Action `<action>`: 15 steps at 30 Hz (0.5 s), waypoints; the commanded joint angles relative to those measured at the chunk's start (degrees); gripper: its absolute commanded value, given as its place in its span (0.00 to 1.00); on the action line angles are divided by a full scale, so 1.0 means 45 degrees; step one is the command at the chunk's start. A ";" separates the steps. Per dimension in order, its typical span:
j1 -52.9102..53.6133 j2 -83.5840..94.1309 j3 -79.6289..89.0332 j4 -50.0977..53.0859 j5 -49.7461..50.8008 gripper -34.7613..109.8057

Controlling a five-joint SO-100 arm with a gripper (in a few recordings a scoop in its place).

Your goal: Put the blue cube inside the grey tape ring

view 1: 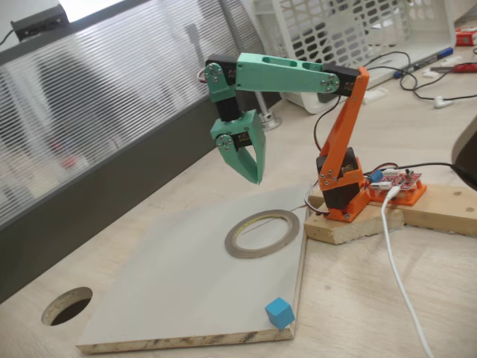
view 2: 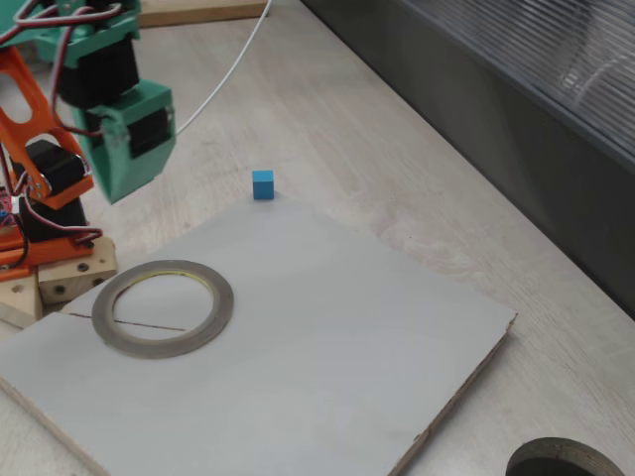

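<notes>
In a fixed view, seen: the grey tape ring (view 1: 262, 233) flat on the grey board (view 1: 179, 283), the blue cube (view 1: 279, 312) well apart from the ring at the board's near corner, and the gripper (view 1: 253, 176) hanging in the air above the ring's far side, fingers pressed together to a point, holding nothing. In another fixed view, again the ring (view 2: 163, 307) on the board (view 2: 327, 347), the cube (view 2: 262, 184) past the ring right at the board's far corner, the gripper (view 2: 124, 183) up over the ring's left side, fingers too hidden to tell. Probably small, light, hard and not slippery, so best pinched on two flat opposite sides, gently, to keep from tipping off the edge.
</notes>
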 commanded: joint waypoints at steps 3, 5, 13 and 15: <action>-0.5098 0.0117 0.0000 0.0313 0.0117 0.24; -0.7441 0.0117 0.0000 0.0313 0.0117 0.24; -1.4180 0.0117 0.0020 0.0313 0.0215 0.24; -1.4590 0.0117 0.0020 0.0313 0.0215 0.24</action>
